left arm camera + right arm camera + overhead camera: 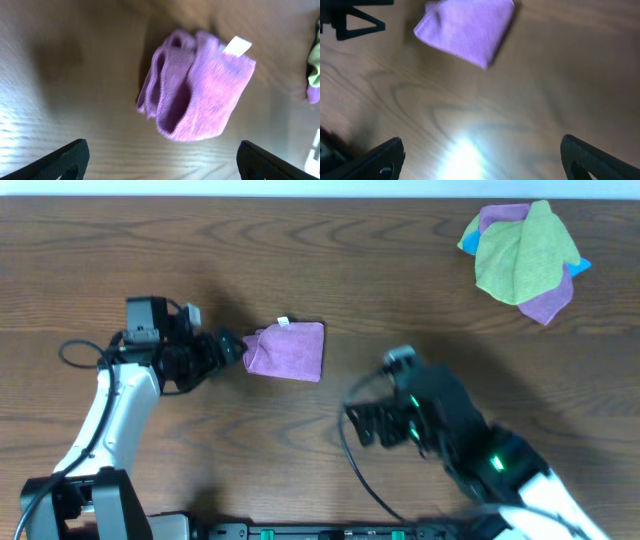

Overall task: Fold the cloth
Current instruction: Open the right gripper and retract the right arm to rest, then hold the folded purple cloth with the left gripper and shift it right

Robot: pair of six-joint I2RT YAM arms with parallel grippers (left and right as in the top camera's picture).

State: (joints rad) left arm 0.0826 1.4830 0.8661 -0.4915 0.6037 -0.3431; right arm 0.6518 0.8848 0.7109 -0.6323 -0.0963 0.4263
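From overhead: finds the cloth (287, 350) as a compact folded packet on the table (300, 260), left of centre, nearly square and only a little wider left-to-right. Puts the left gripper (232, 348) just beside its left edge, pointing straight at it; cannot tell from here whether touching. Puts the right gripper (365, 425) lower and to the right, apart from the cloth, so makes the left arm clearly the nearer. Also shows a pile (525, 250) of other cloths at the far right corner, well apart.

From the left wrist: shows the left gripper (162, 160) spread wide with nothing between its fingers (70, 157). Places the cloth (197, 92) straight ahead, clear of both tips, tilted up to the right with its white tag (237, 46) at the far corner. Shows looped, layered fold edges facing the gripper and the smooth face to the right.

From the right wrist: shows the right gripper (482, 155) likewise spread and empty. Places the cloth (467, 30) far ahead and slightly left, one corner pointing back toward the camera.

Judged from this: looks folded, or nearly so. Leaves any tidying or pressing to the left arm, by a short reach straight forward onto the layered edge.
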